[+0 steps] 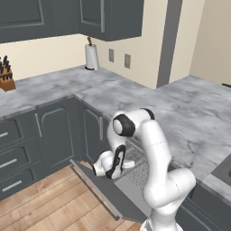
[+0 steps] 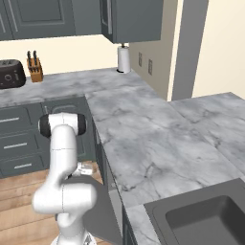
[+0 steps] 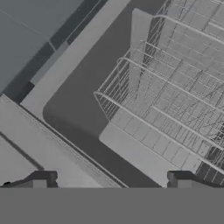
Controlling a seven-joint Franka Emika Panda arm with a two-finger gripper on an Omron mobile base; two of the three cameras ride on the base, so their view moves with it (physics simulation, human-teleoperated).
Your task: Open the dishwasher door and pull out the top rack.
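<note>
The dishwasher door [image 1: 113,194] hangs open and lies nearly flat over the wood floor, its lighter inner face up and its bar handle [image 1: 92,191] along the outer edge. It also shows as a dark panel [image 2: 103,206] beside the arm. The top rack [image 1: 137,169], a light grey wire grid, is still inside the dishwasher under the counter. In the hand view the rack [image 3: 175,92] fills the upper right. My gripper [image 1: 98,170] hovers just in front of the rack's near end. The gripper [image 3: 111,181] is open, its fingertips [image 3: 43,179] wide apart with nothing between them.
Dark grey cabinet doors and drawers [image 1: 13,158] line the left wall. A marble counter [image 1: 189,122] runs above the dishwasher, with a paper towel roll [image 1: 91,56], a knife block [image 1: 6,79] and a sink [image 2: 201,220]. Wood floor [image 1: 49,203] lies to the door's left.
</note>
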